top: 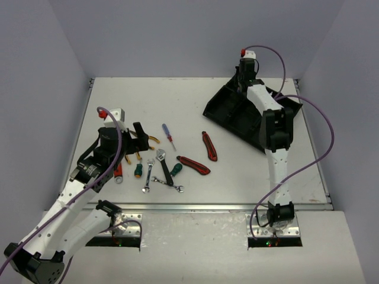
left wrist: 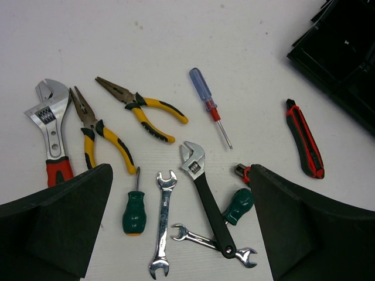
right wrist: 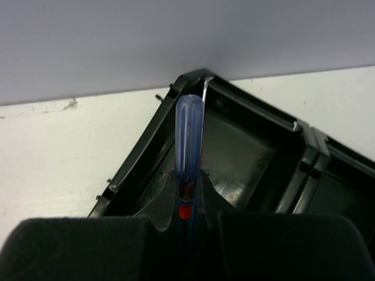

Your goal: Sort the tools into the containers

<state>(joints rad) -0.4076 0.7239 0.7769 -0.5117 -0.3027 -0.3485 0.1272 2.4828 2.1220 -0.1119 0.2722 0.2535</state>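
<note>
blue screwdriver [right wrist: 188, 134] in rt tool [right wrist: 187, 199], over tray [right wrist: 143, 146]

4ea wrenches [left wrist: 50, 126] [left wrist: 205, 199] [left wrist: 163, 228] [left wrist: 199, 238], scrdrvrs [left wrist: 200, 85] [left wrist: 133, 213] [left wrist: 239, 205] [right wrist: 188, 134], 2ea pliers [left wrist: 133, 100] [left wrist: 94, 126], knives [left wrist: 304, 140] [top: 193, 165]

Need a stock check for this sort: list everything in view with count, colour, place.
pliers: 2, yellow-handled, table left
adjustable wrenches: 2, red-handled and black-handled, table
open-end wrenches: 2, silver, table, near side
stubby screwdrivers: 2, green, table
loose screwdriver: 1, blue-red, table middle
utility knives: 2, red-black, table middle-right
held screwdriver: 1, blue handle, right hand, over tray
tray: 1, black, table far right
table: 1, white
left hand: 1, black, open above tools
right hand: 1, black, shut on held screwdriver
</note>
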